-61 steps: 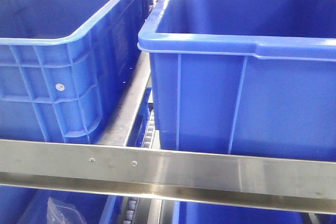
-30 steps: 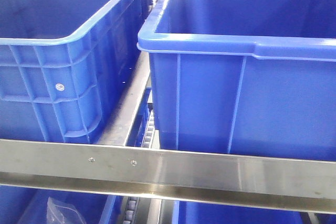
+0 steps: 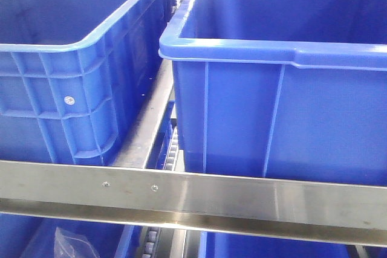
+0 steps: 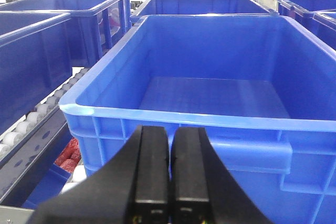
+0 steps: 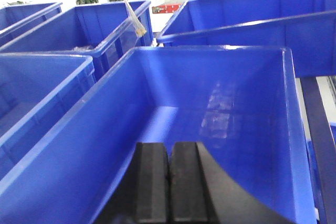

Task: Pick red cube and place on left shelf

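No red cube shows in any view. The left shelf fills the front view: a brushed-steel front rail [image 3: 242, 200] with small screws, and on it two large dark blue crates, one at left [image 3: 66, 83] and one at right [image 3: 284, 101]. My left gripper [image 4: 170, 136] is shut with nothing between its fingers, just in front of the near wall of an empty blue crate [image 4: 210, 82]. Over the near end of another empty blue crate [image 5: 210, 124], my right gripper [image 5: 169, 153] is shut and holds nothing.
A steel divider and roller track [image 3: 151, 125] run between the two crates. Below the rail lies a clear plastic bag [image 3: 72, 243] in a lower crate. Red lumpy items [image 4: 67, 155] sit low at left in the left wrist view. More blue crates [image 5: 100, 24] stand behind.
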`<state>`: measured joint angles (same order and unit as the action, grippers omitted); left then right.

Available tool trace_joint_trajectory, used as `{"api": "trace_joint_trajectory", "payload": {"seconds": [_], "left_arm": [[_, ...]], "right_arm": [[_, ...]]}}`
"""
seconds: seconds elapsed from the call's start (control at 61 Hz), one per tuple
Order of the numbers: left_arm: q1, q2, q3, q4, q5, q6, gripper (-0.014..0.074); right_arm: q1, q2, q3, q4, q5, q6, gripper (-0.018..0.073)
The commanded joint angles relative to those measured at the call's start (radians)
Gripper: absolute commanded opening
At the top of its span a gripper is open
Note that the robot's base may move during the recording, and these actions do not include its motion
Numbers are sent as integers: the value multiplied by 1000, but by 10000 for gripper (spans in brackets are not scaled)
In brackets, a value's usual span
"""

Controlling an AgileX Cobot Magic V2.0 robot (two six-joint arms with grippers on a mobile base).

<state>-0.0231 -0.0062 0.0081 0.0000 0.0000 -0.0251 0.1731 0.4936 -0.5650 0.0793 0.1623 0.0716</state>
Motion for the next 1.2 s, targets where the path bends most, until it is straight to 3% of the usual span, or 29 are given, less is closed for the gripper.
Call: {"api": "trace_joint_trajectory", "payload": {"seconds": [0.0, 0.131, 0.41, 0.705, 0.968, 1.181], "left_arm": [[2, -14, 25, 0, -86, 0, 102], [2, -14, 25, 0, -86, 0, 102], [2, -14, 25, 0, -86, 0, 102], [2, -14, 25, 0, -86, 0, 102], [2, -14, 25, 0, -86, 0, 102], [2, -14, 25, 0, -86, 0, 102]], "right_arm": [[-4, 2, -27, -12, -54, -7, 48], [-22, -32, 18, -34, -62, -7, 48], [-165, -183, 290, -42, -162, -7, 48], [-182, -372, 571, -62, -261, -7, 48], [-189, -521, 577, -79, -162, -7, 48], [-189, -527, 578, -79, -175, -7, 48]]}}
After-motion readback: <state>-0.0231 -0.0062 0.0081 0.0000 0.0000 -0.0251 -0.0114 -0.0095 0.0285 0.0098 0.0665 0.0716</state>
